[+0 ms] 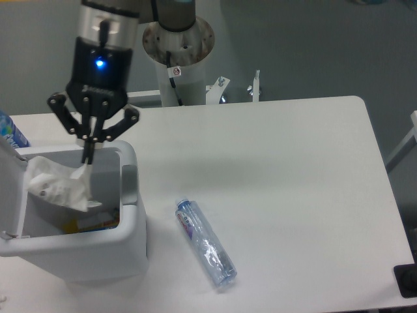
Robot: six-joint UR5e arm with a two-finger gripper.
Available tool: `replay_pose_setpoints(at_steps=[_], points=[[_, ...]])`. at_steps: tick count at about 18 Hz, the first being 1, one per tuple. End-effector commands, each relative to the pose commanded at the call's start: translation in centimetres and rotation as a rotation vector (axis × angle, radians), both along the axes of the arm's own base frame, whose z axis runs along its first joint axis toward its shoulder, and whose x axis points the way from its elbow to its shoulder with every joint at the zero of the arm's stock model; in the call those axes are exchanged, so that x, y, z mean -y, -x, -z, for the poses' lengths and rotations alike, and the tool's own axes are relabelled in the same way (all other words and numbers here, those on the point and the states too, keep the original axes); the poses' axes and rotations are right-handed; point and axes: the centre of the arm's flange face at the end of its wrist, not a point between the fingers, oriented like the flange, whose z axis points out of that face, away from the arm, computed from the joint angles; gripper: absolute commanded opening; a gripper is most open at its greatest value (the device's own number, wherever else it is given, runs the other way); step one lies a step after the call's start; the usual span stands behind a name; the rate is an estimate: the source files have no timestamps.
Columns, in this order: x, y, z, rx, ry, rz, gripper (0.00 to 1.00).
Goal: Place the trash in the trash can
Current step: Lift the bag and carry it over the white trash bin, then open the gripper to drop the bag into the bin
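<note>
My gripper (86,158) hangs over the open white trash can (133,215) at the left, shut on a corner of the crumpled whitish plastic wrapper (57,186). The wrapper dangles inside the can's opening, above its floor. A slim clear water bottle (206,243) with a blue-and-red label lies on its side on the white table, to the right of the can and apart from the gripper.
Yellow and orange scraps (98,222) lie at the bottom of the can. Its lid (8,195) stands open at the left. A bright blue-wrapped bottle (9,132) shows at the left edge. The arm's base column (179,62) stands behind the table.
</note>
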Motion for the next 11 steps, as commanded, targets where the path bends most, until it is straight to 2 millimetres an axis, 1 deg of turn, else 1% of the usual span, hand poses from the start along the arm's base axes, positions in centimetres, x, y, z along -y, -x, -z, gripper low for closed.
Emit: replay_pose_setpoints(at_steps=[1, 2, 3, 4, 5, 7, 9, 11], points=[[-0.20, 0.12, 0.32, 0.002, 0.004, 0.000, 0.34], [-0.30, 0.19, 0.41, 0.002, 0.005, 0.001, 0.47], [-0.37, 0.24, 0.22, -0.003, 0.000, 0.004, 0.72], [-0.45, 0.28, -0.02, -0.011, -0.004, 0.011, 0.89], [-0.38, 0.26, -0.02, -0.010, 0.000, 0.010, 0.94], [-0.34, 0.31, -0.37, -0.007, -0.007, 0.002, 1.00], [-0.33, 0.33, -0.31, -0.007, -0.006, 0.000, 1.00], [-0.17, 0.97, 0.11, -0.006, 0.002, -0.011, 1.00]])
